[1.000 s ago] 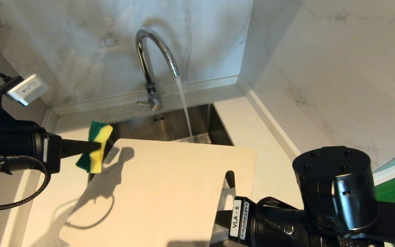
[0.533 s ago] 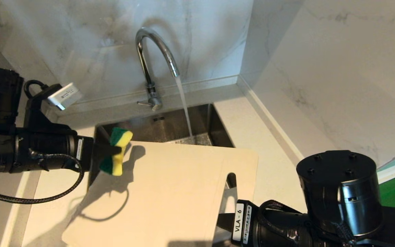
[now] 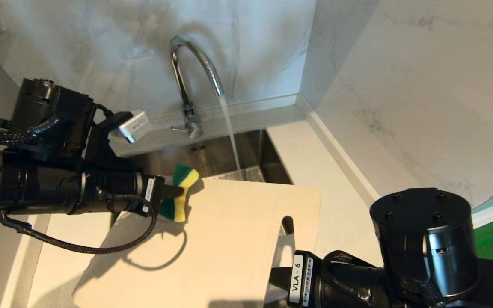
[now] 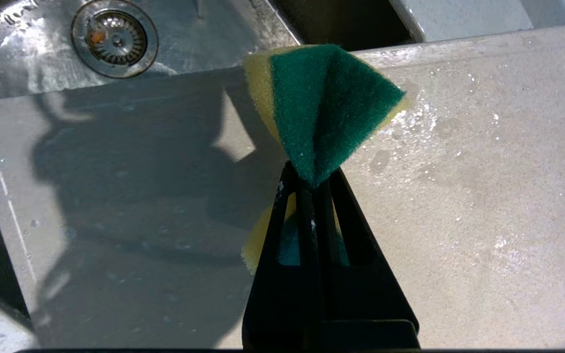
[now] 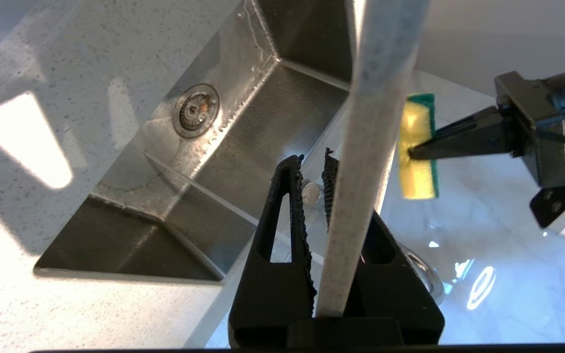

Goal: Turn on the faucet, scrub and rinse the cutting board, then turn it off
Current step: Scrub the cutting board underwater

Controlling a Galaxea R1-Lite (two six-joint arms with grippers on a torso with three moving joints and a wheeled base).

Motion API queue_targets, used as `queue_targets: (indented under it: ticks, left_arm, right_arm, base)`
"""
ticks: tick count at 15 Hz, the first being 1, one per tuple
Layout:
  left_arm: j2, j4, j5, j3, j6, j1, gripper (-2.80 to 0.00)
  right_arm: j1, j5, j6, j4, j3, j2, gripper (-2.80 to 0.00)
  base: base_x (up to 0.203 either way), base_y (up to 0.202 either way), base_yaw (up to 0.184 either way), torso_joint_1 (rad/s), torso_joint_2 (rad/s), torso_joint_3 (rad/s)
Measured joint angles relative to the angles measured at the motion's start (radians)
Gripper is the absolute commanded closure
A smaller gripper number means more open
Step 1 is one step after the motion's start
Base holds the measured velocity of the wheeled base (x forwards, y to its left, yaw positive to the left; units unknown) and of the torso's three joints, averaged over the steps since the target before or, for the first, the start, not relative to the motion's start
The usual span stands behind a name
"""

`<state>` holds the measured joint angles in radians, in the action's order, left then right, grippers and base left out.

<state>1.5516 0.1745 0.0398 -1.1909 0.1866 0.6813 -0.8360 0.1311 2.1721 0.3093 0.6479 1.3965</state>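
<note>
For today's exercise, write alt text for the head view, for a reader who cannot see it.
The left gripper holds a green and yellow sponge just above the cutting board, which the right gripper holds tilted over the sink. Water runs from the faucet.

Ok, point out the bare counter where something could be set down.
Free: counter between sink and right wall; strip behind the faucet. Crowded: the board held over the sink, the left end effector with sponge at its far edge.
</note>
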Motion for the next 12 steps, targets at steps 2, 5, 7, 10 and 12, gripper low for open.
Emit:
queue_targets:
  ticks: [2, 5, 7, 10, 12]
  left_arm:
    - [0.020, 0.001, 0.002, -0.010, -0.001, 0.009, 0.00]
    - [0.034, 0.048, 0.001, -0.014, -0.003, 0.010, 0.00]
    - [0.033, 0.053, 0.001, -0.014, -0.003, 0.007, 0.00]
    - [0.030, 0.053, -0.008, 0.010, -0.007, -0.044, 0.00]
    - [0.031, 0.049, -0.014, 0.045, -0.008, -0.097, 0.00]
  right_arm:
    - [0.000, 0.000, 0.000, 0.000, -0.001, 0.002, 0.00]
    - [0.000, -0.001, -0.001, -0.001, 0.000, 0.002, 0.00]
    - [0.000, 0.000, -0.002, -0.001, 0.001, 0.004, 0.00]
    - [0.000, -0.001, -0.002, 0.000, 0.004, 0.005, 0.00]
    - [0.000, 0.000, -0.003, -0.001, 0.004, 0.006, 0.00]
  base:
    - [0.000, 0.000, 0.000, 0.000, 0.00, 0.000]
    - [0.000, 0.000, 0.000, 0.000, 0.00, 0.000]
    - [0.000, 0.000, 0.000, 0.000, 0.00, 0.000]
    - [0.000, 0.000, 0.000, 0.000, 0.00, 0.000]
    - [0.000, 0.000, 0.000, 0.000, 0.00, 0.000]
